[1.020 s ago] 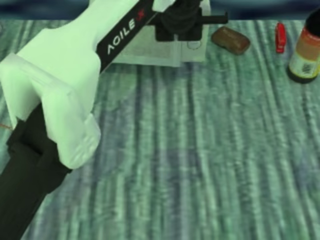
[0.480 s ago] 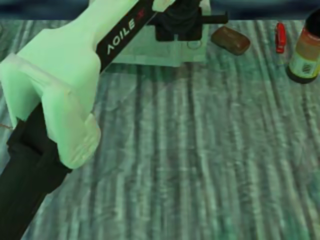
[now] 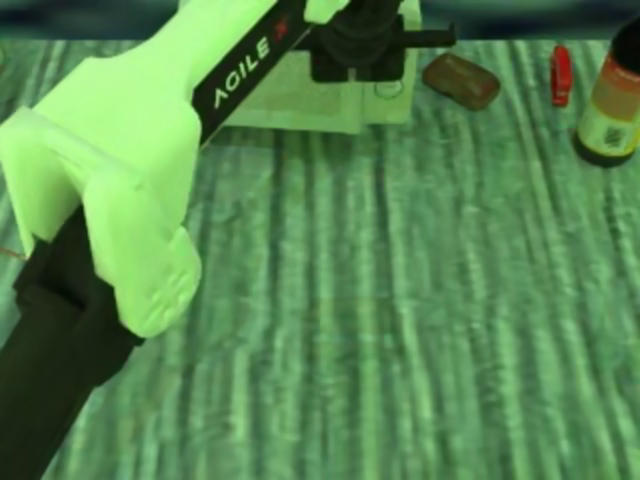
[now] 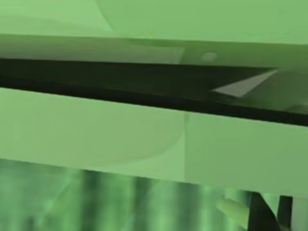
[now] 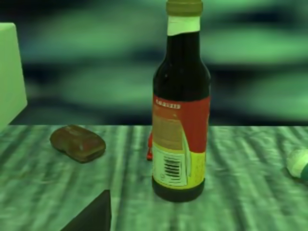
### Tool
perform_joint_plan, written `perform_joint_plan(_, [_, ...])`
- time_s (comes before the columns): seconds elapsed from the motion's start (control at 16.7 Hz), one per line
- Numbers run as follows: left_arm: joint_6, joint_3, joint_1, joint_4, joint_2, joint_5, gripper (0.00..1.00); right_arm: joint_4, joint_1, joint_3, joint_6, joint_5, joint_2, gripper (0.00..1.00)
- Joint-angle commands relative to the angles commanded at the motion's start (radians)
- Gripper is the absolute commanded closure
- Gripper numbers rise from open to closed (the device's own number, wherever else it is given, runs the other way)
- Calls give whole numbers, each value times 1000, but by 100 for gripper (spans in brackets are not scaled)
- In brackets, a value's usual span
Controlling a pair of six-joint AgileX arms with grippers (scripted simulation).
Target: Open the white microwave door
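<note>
The white microwave stands at the table's far edge in the top view, its door [image 3: 295,100] facing the camera with a knob [image 3: 388,88] to its right. My left arm reaches diagonally across the table, and its dark gripper [image 3: 358,48] sits against the microwave's upper front, right of the door window. In the left wrist view pale microwave panels [image 4: 96,130] fill the picture, with a long dark gap between them. A dark part of my right gripper [image 5: 94,214] shows in the right wrist view, low over the table near the bottle.
Right of the microwave lie a brown oval object [image 3: 461,80] and a small red item [image 3: 561,74]. A dark sauce bottle [image 3: 612,105] with a red and yellow label stands at the far right. A white-tipped object [image 5: 298,163] lies beyond the bottle.
</note>
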Motion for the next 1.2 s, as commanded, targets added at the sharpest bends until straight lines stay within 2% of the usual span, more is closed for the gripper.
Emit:
perform_joint_plan(0.66, [1,-16,-7,14,-9,5,100,0,0,0,0,0,0,0])
perform_joint_plan(1.2, [81,-408,4,213,-213,34,100,0,0,0,0,0,0,0])
